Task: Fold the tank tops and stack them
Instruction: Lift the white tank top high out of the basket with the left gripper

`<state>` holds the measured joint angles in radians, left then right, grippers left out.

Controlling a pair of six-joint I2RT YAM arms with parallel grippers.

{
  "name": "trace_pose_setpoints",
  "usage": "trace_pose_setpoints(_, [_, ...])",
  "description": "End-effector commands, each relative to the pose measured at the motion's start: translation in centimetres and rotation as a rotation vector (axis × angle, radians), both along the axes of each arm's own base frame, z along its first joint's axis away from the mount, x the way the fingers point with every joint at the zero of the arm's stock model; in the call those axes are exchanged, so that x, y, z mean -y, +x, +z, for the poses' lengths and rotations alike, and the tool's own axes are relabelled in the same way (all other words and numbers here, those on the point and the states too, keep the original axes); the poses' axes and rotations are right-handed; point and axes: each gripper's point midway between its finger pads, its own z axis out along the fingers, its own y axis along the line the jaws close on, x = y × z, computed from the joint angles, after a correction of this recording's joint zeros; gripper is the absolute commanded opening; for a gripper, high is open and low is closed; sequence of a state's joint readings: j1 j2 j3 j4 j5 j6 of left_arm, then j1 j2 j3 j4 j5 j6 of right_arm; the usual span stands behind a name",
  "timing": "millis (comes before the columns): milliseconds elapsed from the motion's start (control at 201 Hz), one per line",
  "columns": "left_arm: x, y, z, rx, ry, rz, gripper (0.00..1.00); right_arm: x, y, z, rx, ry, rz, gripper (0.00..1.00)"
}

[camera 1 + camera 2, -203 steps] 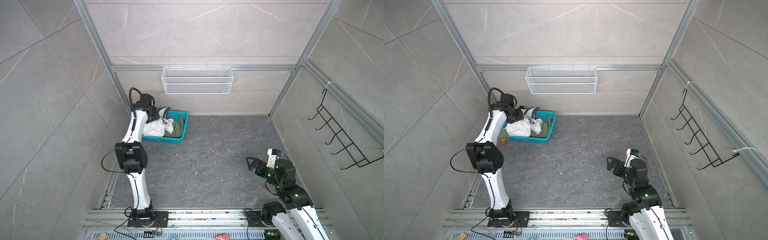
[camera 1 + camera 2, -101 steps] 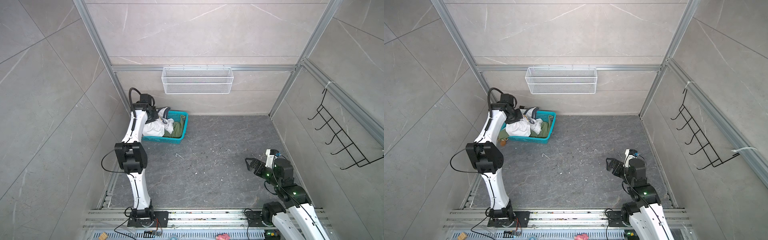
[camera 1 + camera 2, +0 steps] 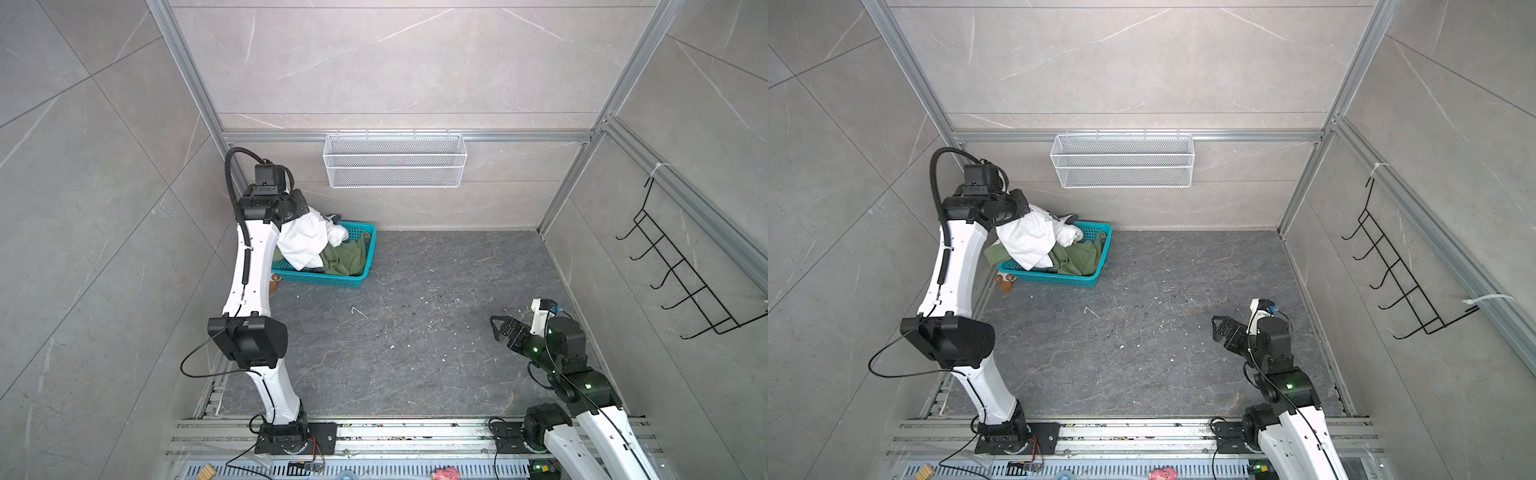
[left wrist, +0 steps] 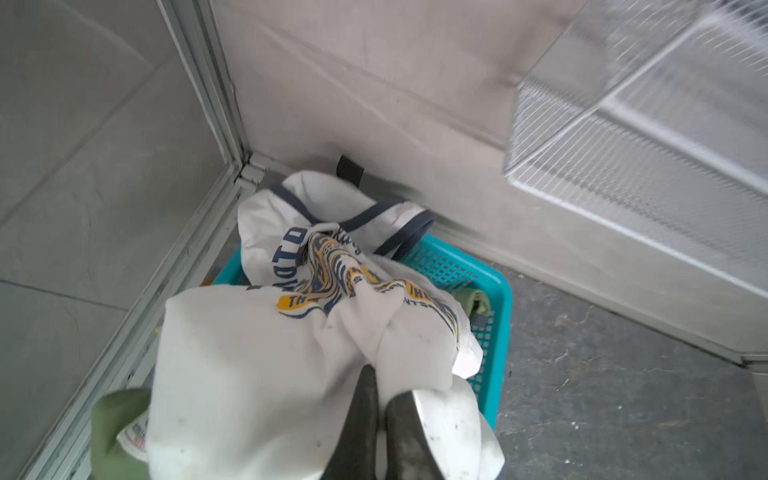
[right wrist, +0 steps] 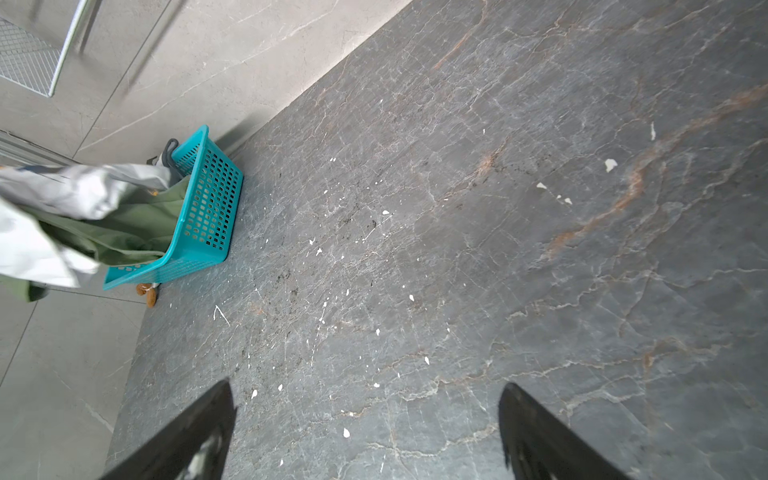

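Your left hand [image 4: 379,388] pinches the white tank top [image 4: 249,353] over the teal basket [image 4: 496,332]. Your right hand [image 5: 365,386] is wide open.

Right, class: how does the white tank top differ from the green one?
The white tank top hangs pinched in the left gripper; the green tank top lies loose in the teal basket. The white one drapes partly over the green one. Both are crumpled, unfolded.

white top [image 3: 305,245], olive top [image 3: 347,259], teal basket [image 3: 328,281]
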<state>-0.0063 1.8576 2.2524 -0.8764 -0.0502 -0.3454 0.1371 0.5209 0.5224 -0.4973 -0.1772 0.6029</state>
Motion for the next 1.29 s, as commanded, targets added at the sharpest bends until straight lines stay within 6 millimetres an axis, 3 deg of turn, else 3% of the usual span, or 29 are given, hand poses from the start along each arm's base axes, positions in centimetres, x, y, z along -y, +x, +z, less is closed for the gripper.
trace_pose_setpoints(0, [0.0, 1.1, 2.8, 0.099, -0.011, -0.006, 0.07, -0.3, -0.1, -0.3, 0.0, 0.022, 0.004, 0.98])
trace_pose_setpoints(124, [-0.2, 2.9, -2.3, -0.048, -0.009, -0.001, 0.05, -0.4, -0.2, -0.2, 0.001, 0.028, 0.01, 0.98])
trace_pose_setpoints(234, [0.2, 3.7, -2.9, -0.059, -0.033, -0.012, 0.05, -0.2, -0.6, -0.2, 0.001, 0.015, 0.012, 0.98])
trace_pose_setpoints(353, [0.7, 3.1, 0.7, 0.023, -0.045, -0.027, 0.04, -0.1, -0.9, -0.2, 0.001, 0.002, 0.009, 0.98])
trace_pose_setpoints(483, [2.0, 0.7, 6.6, 0.165, -0.071, -0.064, 0.02, 0.0, -0.9, 0.0, 0.006, 0.005, 0.001, 0.98])
trace_pose_setpoints(627, [6.2, -3.4, 12.5, 0.31, -0.068, -0.173, 0.0, 0.4, -0.7, 0.6, 0.011, -0.021, -0.009, 0.98])
trace_pose_setpoints(782, [13.1, -8.5, 16.9, 0.429, -0.055, -0.341, 0.0, 0.8, -0.7, 2.2, 0.029, -0.051, -0.016, 0.98])
trace_pose_setpoints(991, [24.4, -15.0, 18.2, 0.47, -0.092, -0.636, 0.0, 1.7, -0.9, 5.7, 0.059, -0.102, -0.04, 0.98])
trace_pose_setpoints(1090, [28.3, -18.4, 18.3, 0.481, -0.073, -0.735, 0.0, 2.2, -1.1, 7.2, 0.08, -0.129, -0.055, 0.98])
trace_pose_setpoints(1175, [29.8, -20.4, 18.6, 0.506, -0.035, -0.777, 0.0, 2.3, -1.2, 8.0, 0.095, -0.138, -0.054, 0.98])
trace_pose_setpoints(1289, [28.1, -18.7, 18.1, 0.507, 0.072, -0.658, 0.0, 1.9, -1.0, 8.2, 0.099, -0.123, -0.041, 0.98])
